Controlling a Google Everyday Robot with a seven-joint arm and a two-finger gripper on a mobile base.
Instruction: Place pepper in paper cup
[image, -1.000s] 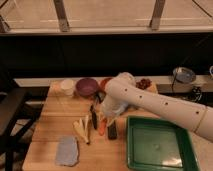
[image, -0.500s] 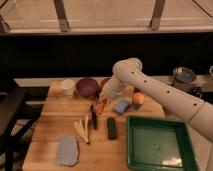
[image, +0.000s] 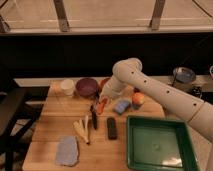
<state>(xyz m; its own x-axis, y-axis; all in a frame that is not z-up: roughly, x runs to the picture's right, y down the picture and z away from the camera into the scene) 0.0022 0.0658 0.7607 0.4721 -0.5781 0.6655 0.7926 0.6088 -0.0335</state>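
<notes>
I have the gripper (image: 104, 99) well above the middle of the wooden table (image: 50, 130), and its fingers look pinched together on the upper end of the pepper (image: 102, 107), which hangs just beneath them, long axis close to upright and leaning a little, tip down well clear of the board. What matters for my next move is where the paper cup (image: 67, 87) sits: up at the table's far edge, off to the left of the view from the gripper, with the purple bowl (image: 86, 86) standing between the two and just beside the cup. I judge I must cross that bowl and bring the pepper tip-first over the narrow mouth. A dark tool (image: 93, 118) shows just beside the pepper's tip
</notes>
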